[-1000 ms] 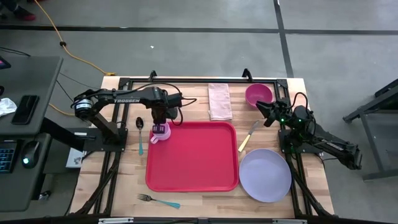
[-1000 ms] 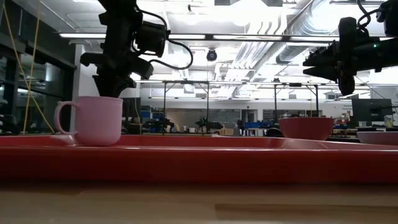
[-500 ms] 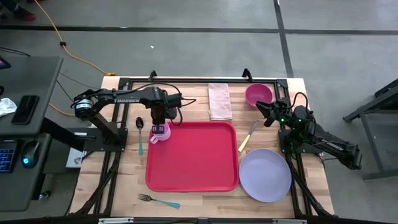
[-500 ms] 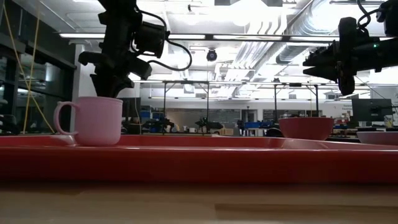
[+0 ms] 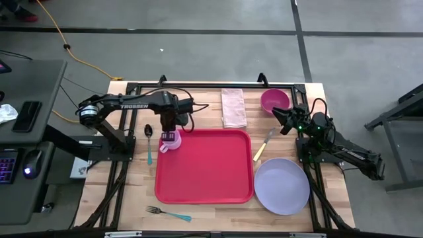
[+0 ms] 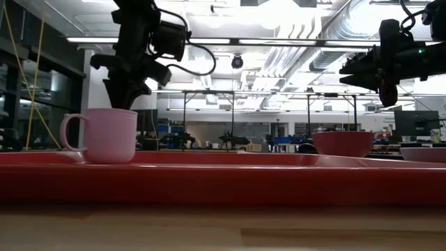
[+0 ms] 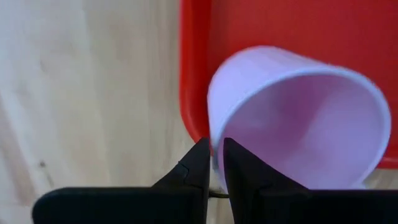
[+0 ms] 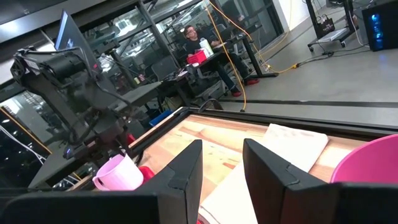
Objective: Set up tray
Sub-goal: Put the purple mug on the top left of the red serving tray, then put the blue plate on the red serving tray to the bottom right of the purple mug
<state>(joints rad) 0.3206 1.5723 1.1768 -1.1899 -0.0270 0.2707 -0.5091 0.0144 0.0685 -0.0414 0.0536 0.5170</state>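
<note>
Red plastic is filling the centre of the high view: the tray (image 5: 204, 165) is lying flat on the wooden table (image 5: 112, 192), its long axis running from the left of the frame toward the right. A pink mug (image 5: 168, 143) is standing upright at the tray's upper-left corner, handle pointing left in the low view (image 6: 104, 134).

The left gripper (image 5: 170, 135) is hanging directly over that mug, just above its rim. In the left wrist view its two dark fingers (image 7: 198, 169) are lying nearly together, a thin slit between them and nothing held; the mug (image 7: 298, 118) is sitting just beyond the tips, straddling the tray rim (image 7: 194, 74). I judge the mug to be released and free.

The right gripper (image 5: 277, 115) is idling in the upper right of the high view, beside a maroon bowl (image 5: 275, 100), with its fingers apart and empty in its own wrist view.

Off the tray are lying a folded napkin (image 5: 232, 107) above it, a spoon (image 5: 149, 142) to its left, a fork (image 5: 168, 213) at lower left, a knife (image 5: 263, 145) and a lavender plate (image 5: 282, 186) to its right.

Judgement: the tray lies right and below the left gripper, which is the nearer arm for the spoon and fork; the plate, knife and bowl fall to the right arm. Most of the setting is not yet done.
</note>
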